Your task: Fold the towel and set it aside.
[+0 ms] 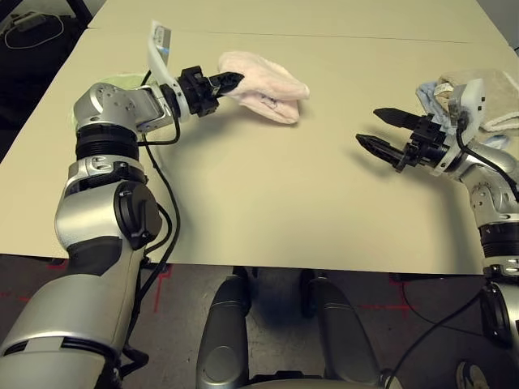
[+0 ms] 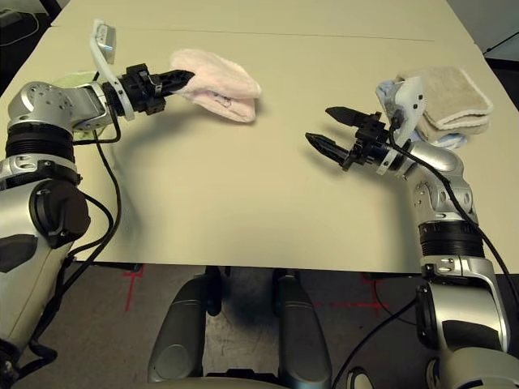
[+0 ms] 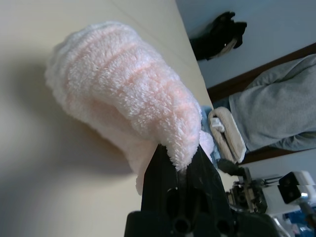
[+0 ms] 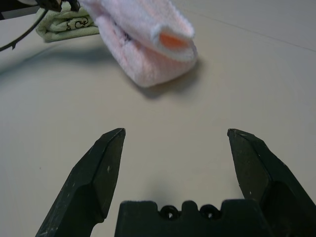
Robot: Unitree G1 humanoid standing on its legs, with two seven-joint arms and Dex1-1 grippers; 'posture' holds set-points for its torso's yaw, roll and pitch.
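Observation:
The pale pink towel hangs bunched and folded over above the far left part of the table, with small dark writing on its near edge. My left gripper is shut on the towel's left end; in the left wrist view the fingers pinch a fold of pink terry cloth. My right gripper hovers open over the bare table at the right, well apart from the towel, pointing towards it. The right wrist view shows both fingers spread wide with the towel beyond them.
A folded green towel lies behind my left arm at the table's left edge. A beige towel is stacked on other cloths at the far right. A person in grey clothing stands beyond the table. Bare tabletop stretches between the arms.

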